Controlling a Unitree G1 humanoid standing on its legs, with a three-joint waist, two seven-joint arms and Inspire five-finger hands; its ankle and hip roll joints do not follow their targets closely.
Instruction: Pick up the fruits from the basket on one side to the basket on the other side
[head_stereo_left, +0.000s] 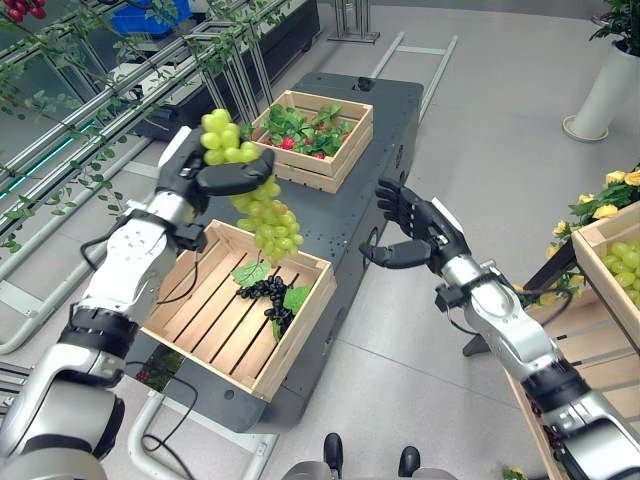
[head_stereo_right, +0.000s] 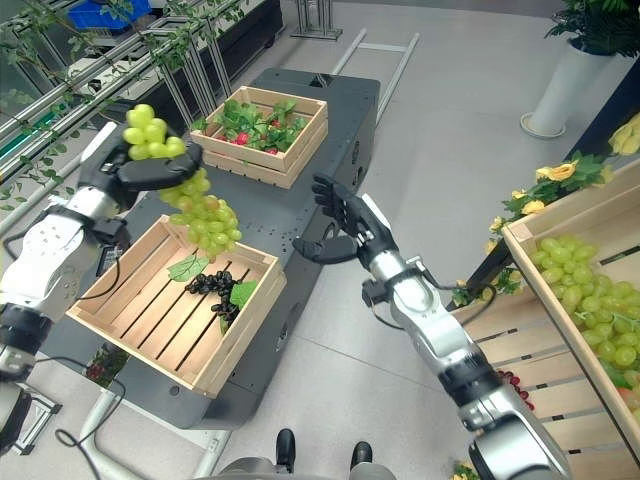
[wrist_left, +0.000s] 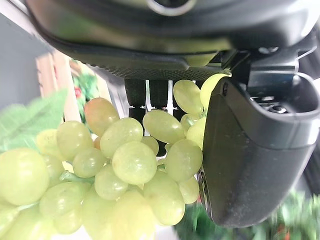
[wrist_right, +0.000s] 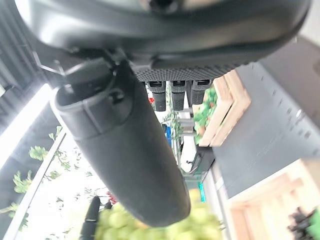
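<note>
Nearest, at the robot's right, a wooden crate holds several bunches of green grapes; this appears to be the destination basket.

Ahead and lower left, a slatted wooden crate sits on the near end of a dark cart. It contains one bunch of dark grapes with green leaves, lying toward the crate's right side.

The left hand is above this crate, fingers and thumb curled round the upper part of a green grape bunch. The bunch hangs clear of the crate, its lower end above the dark grapes. The left wrist view confirms grapes pressed between thumb and fingers.

The right hand hangs beyond the cart's right edge, fingers spread and relaxed, holding nothing.

Farthest, a second crate of leaves and red fruit stands on the cart.

Risk, as a judgement: the grip takes only the top berries, so the hanging weight may slip or tear free. A release from this height could bounce grapes over the rim or crush the dark bunch.
</note>
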